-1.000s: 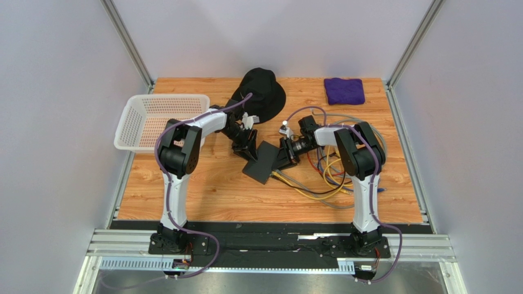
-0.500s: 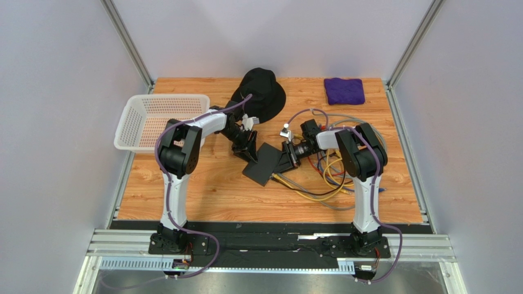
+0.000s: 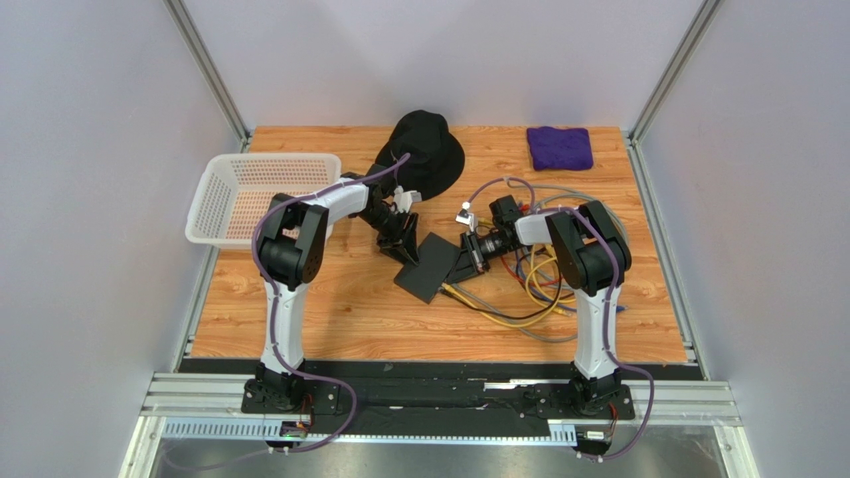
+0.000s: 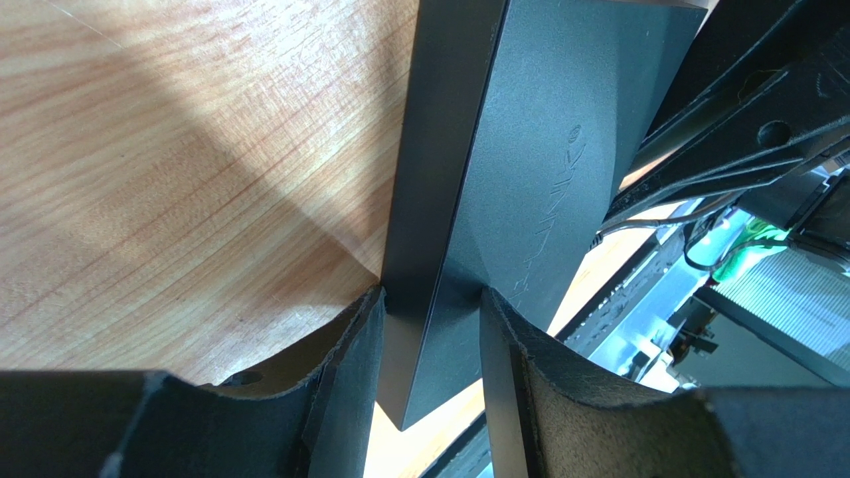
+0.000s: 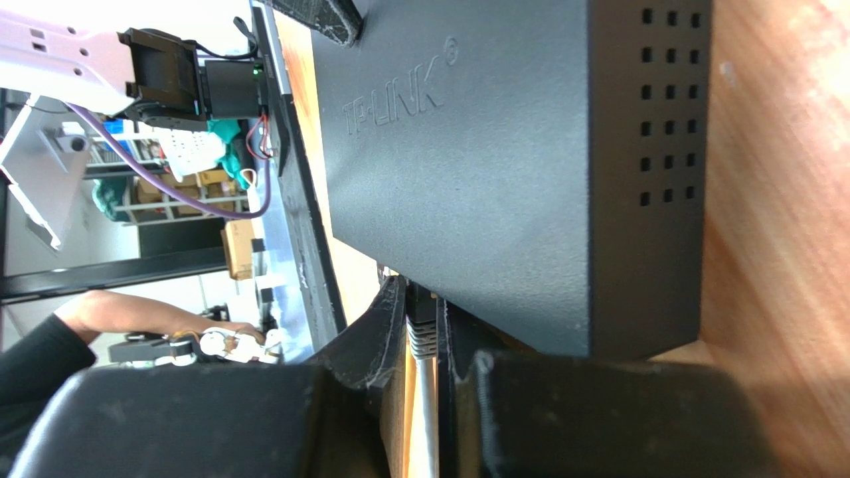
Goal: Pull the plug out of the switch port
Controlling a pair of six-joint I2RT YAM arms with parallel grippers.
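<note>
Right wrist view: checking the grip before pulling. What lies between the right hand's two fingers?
A pale grey cable plug, at the edge of the flat matte-black switch box, lies between them, seen in the right wrist view.

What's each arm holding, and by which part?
The left gripper grips the switch by one corner; the right gripper pinches the plug where it enters the switch.

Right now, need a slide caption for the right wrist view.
Right end effector pinches the grey plug at the black switch edge, before extraction.
</note>
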